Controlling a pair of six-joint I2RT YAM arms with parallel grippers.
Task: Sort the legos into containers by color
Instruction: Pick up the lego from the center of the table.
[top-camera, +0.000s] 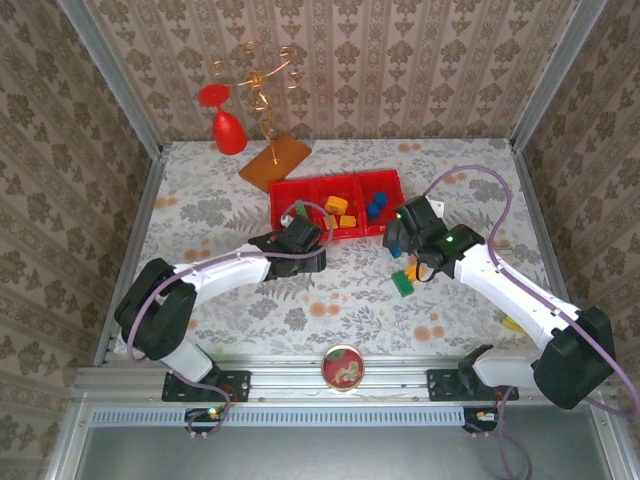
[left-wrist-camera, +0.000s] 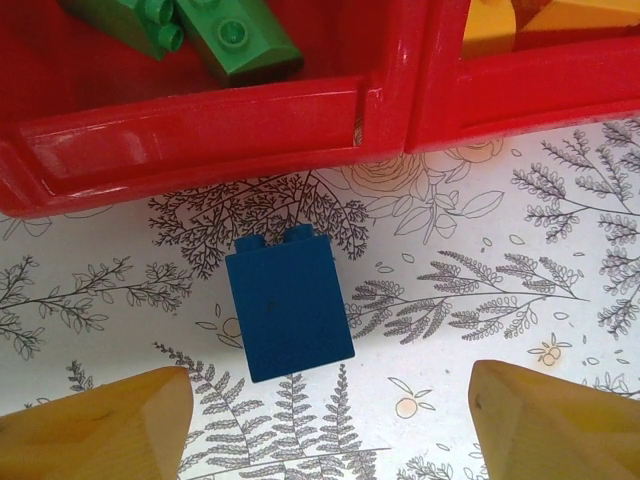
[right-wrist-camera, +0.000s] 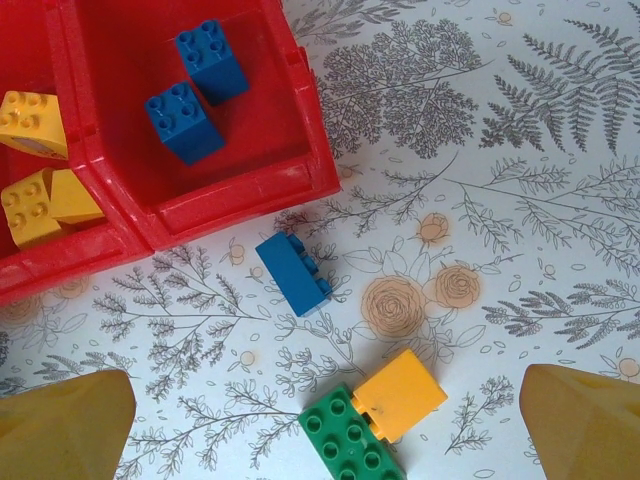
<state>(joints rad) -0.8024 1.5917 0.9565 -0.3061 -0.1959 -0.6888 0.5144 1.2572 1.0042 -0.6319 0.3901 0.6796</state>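
Legos lie loose outside the red tray at two spots. One blue brick rests flat just beside the tray's front wall, below the compartment holding green bricks. The left gripper hovers over it, jaws spread wide and empty. Two risks here: a finger coming down close to that wall could clip the rim and shove the tray, and a release straight ahead would put blue in with green. Off the corner of the tray's blue compartment lies a second blue brick, with a yellow brick and a green brick touching each other farther out. The right gripper, also wide open with nothing held, could pinch or scatter both — the pair leaves no gap.
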